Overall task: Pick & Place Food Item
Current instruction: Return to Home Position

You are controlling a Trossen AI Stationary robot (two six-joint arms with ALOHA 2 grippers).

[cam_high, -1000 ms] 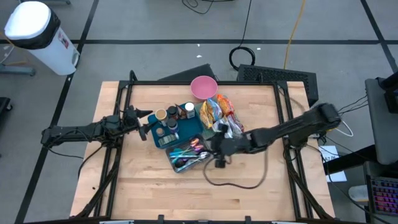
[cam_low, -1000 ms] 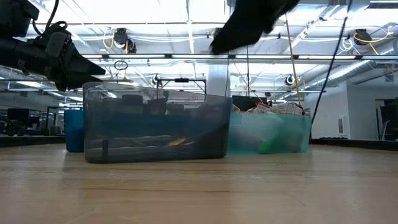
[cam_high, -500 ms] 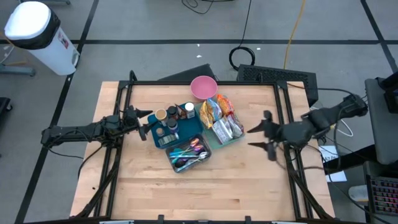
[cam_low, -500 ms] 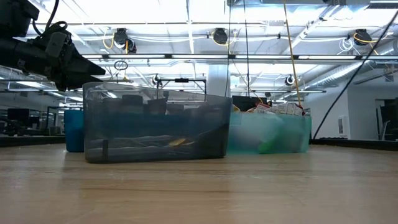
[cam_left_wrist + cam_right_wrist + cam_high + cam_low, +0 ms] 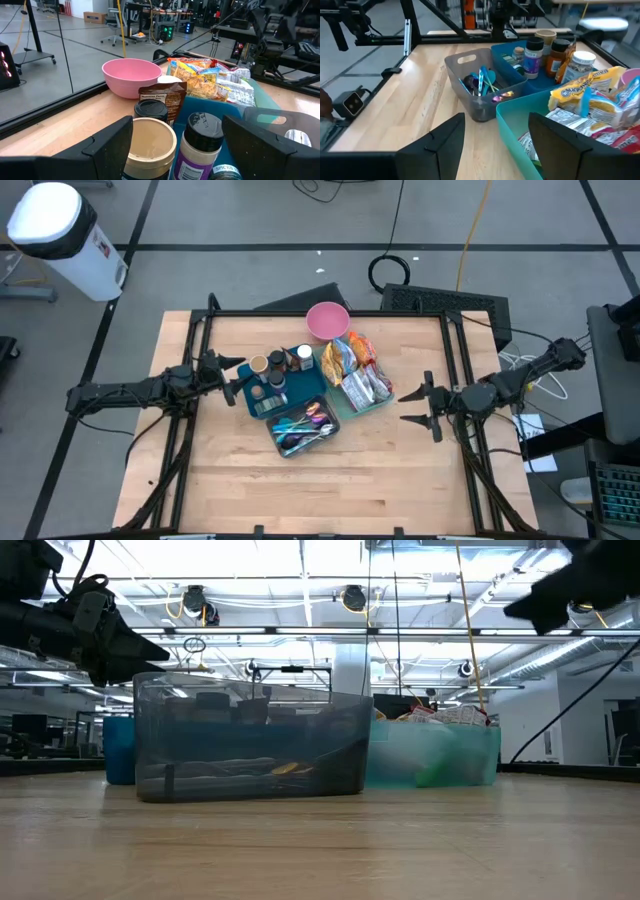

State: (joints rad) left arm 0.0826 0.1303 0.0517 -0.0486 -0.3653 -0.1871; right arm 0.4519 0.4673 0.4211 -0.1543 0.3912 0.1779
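Looks like sorting done, arms parking. R gripper [image 5: 402, 405]: out near R edge of table [image 5: 250, 480], well apart from the bins, claw about half open w/ nothing btwn the fingers. Fits a pull-back toward home, not another pick. L gripper [image 5: 237, 382]: hovering just beside the blue tray [image 5: 305, 388] of spice jars [image 5: 200, 135], claw spread wider & likewise empty; prob just waiting, clear of the R arm's path. Spoons [image 5: 482, 80]: down inside the grey bin [image 5: 482, 107], near table cntr, right up against blue tray on one side & teal bin [image 5: 520, 127] on the other; touching or a hair apart, cannot tell. Grouped that way by kind, at a guess: cutlery in grey bin, snack packets [image 5: 355, 365] in teal bin, jars in tray, pink bowl [image 5: 327, 320] alone just behind them. Long axis of grey bin: diagonal in high view, lower L to upper R of that pic. Spoons roughly along same line, prob because too long to sit crosswise. From R wrist view, a couple of blue pieces leaning up against the bin wall rather than flat, upper ends toward the rim. Bowl end vs handle end: too small to tell for most. No cutlery seen outside the bin, so placing judged complete; only arm retreat left.
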